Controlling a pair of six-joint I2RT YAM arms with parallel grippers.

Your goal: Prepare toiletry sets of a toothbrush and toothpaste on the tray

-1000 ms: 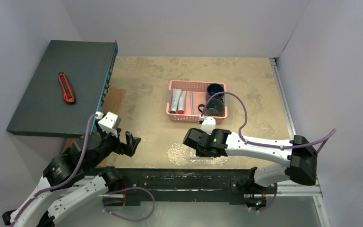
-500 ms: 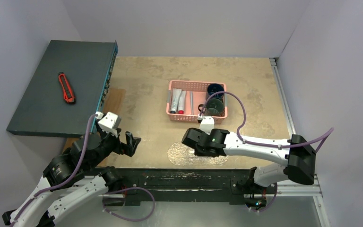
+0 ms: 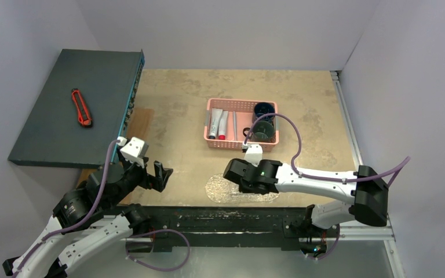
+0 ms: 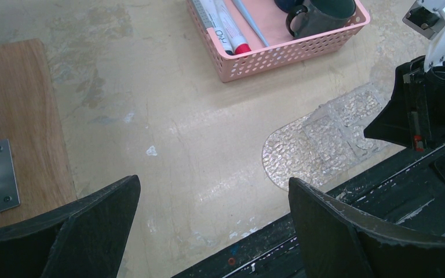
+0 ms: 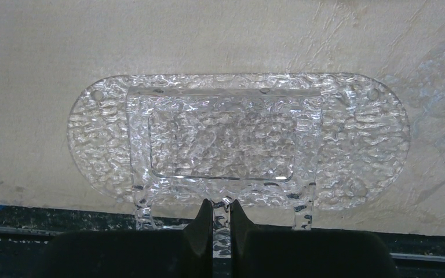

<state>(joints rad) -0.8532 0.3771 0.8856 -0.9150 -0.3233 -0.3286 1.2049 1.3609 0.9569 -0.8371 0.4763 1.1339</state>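
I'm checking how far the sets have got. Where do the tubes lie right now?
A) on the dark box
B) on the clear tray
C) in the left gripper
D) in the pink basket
D: the tubes lie side by side in the pink basket, and nothing rests on the clear tray.

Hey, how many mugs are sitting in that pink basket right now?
2. Both are at the pink basket's right end: the blue mug in the far corner, the dark green mug nearer the arms. None seems hidden.
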